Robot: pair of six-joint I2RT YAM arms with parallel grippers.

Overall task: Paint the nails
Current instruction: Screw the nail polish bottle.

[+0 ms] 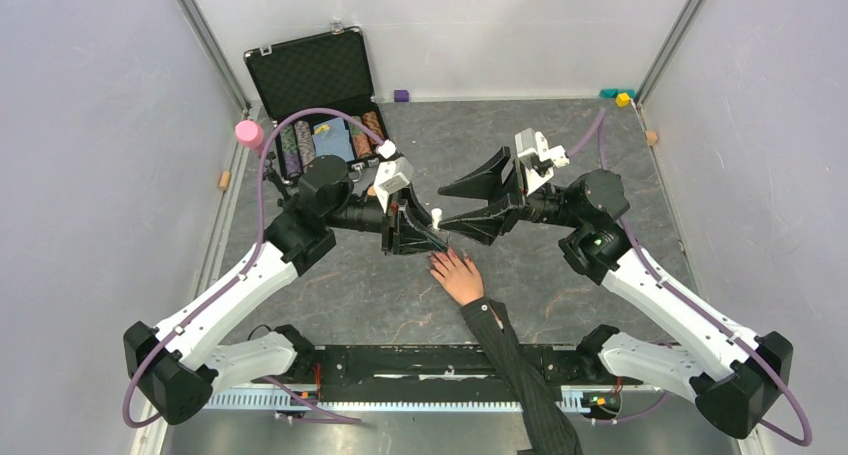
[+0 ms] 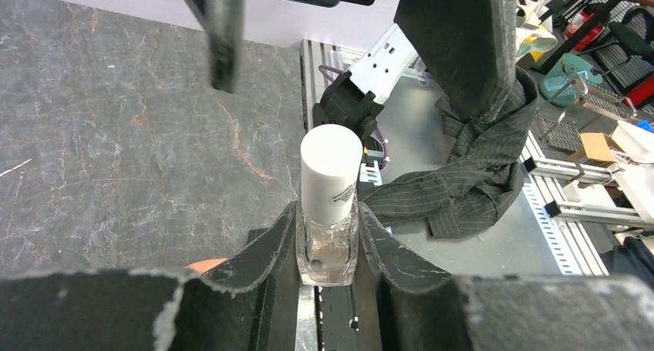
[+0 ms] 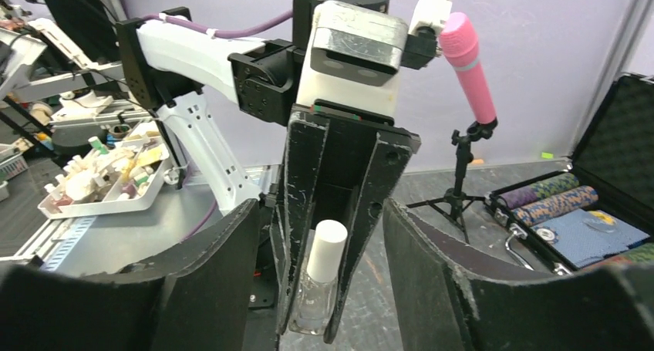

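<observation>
My left gripper (image 1: 432, 235) is shut on a small clear bottle (image 2: 328, 247) with a white cap (image 2: 330, 172), held upright. The bottle also shows in the right wrist view (image 3: 315, 293). My right gripper (image 1: 446, 206) is open and empty, its two fingers (image 2: 224, 35) standing apart on either side of the cap without touching it. A pale hand (image 1: 458, 275) in a dark pinstriped sleeve (image 1: 515, 360) lies flat on the table just below the bottle. Its nails look dark in the top view. A sliver of skin (image 2: 205, 264) shows beside my left finger.
An open black case (image 1: 318, 70) with poker chips lies at the back left. A pink microphone (image 1: 248, 132) stands on a small tripod beside it. Small coloured blocks (image 1: 623, 99) sit along the far edge. A white tray (image 3: 100, 177) of bottles lies off the table.
</observation>
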